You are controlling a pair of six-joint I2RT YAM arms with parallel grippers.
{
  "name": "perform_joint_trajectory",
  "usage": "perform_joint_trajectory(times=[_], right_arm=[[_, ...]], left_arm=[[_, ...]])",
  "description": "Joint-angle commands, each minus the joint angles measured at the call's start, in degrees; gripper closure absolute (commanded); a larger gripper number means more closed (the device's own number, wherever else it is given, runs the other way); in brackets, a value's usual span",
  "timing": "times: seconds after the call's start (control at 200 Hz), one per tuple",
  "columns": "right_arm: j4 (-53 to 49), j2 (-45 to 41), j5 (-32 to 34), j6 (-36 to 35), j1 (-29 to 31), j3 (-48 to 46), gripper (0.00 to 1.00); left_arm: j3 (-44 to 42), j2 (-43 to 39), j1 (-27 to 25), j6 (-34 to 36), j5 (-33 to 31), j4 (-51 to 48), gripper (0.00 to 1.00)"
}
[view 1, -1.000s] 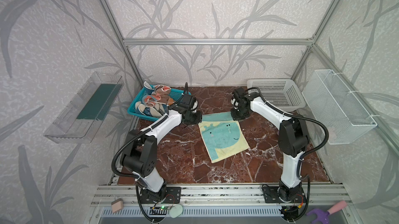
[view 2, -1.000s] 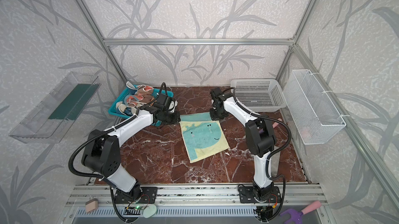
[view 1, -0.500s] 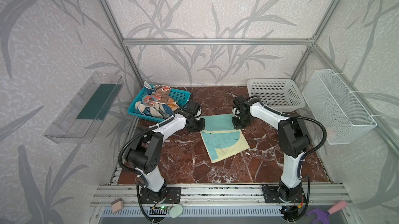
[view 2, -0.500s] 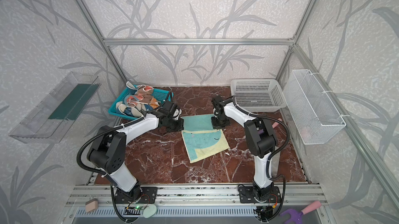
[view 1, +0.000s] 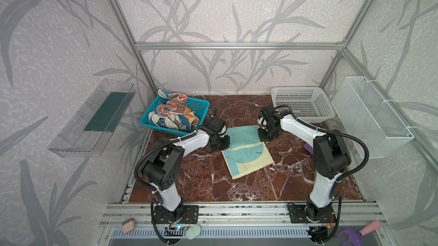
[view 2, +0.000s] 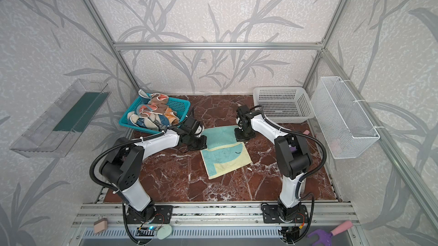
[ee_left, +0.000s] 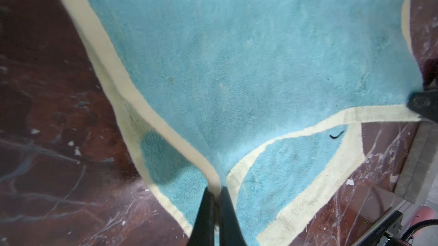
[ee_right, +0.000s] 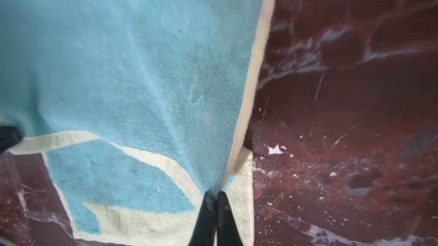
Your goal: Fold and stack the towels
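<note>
Item: blue-and-yellow towel (view 1: pixel 248 159), laid at the centre of a top view, far half raised and doubled forward.

Left gripper (ee_left: pixel 214 189) and right gripper (ee_right: pixel 214 194) were each clamped on a far corner.

The corners were judged best carried level and laid flush on the near edge.

Remaining towels (view 1: pixel 170 114) were heaped in the teal basket (view 1: pixel 200 108), to the upper left of it.

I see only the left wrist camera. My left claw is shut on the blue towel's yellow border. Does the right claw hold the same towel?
Observer: Yes. The right claw is shut on the towel at the opposite side.
Operator: How far is the fold?
Observer: In both top views the folded flap covers only the far part; the near part lies uncovered.
Operator: Where are the other towels?
Observer: The other towels are heaped in the teal basket, back left.
</note>
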Motion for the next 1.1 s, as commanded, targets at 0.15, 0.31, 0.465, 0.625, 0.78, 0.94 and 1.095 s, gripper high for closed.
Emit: perform_joint_trajectory(times=[0.15, 0.31, 0.465, 0.625, 0.78, 0.94, 1.095], right_arm=[[5.25, 0.25, -0.84, 1.95, -0.14, -6.04, 1.0], [3.24, 2.49, 0.2, 1.51, -0.79, -0.46, 1.0], [-0.66, -0.16, 2.18, 0.68, -1.4, 7.11, 1.0], [-3.24, -3.95, 3.43, -0.75, -2.66, 14.23, 1.0], [-2.7, -3.95, 4.48, -2.26, -4.45, 20.18, 1.0], [-2.58, 1.15, 1.54, -2.61, -7.87, 28.41, 1.0], [-2.57, 6.97, -1.38, -4.25, -9.29, 37.23, 1.0]], left_arm=[[4.9, 7.4, 2.17, 2.72, -1.89, -0.67, 1.0], [12.72, 10.98, 4.21, 6.29, -2.29, -5.9, 1.0], [20.32, 8.74, 5.38, 8.66, -1.99, -12.75, 1.0], [28.85, 6.05, 5.92, 10.57, -1.56, -19.36, 1.0], [38.71, 6.66, 6.93, 11.43, -1.72, -23.81, 1.0], [46.03, 9.97, 8.22, 11.43, -2.3, -24.1, 1.0], [54.69, 15.06, 10.2, 11.59, -1.82, -26.06, 1.0]])
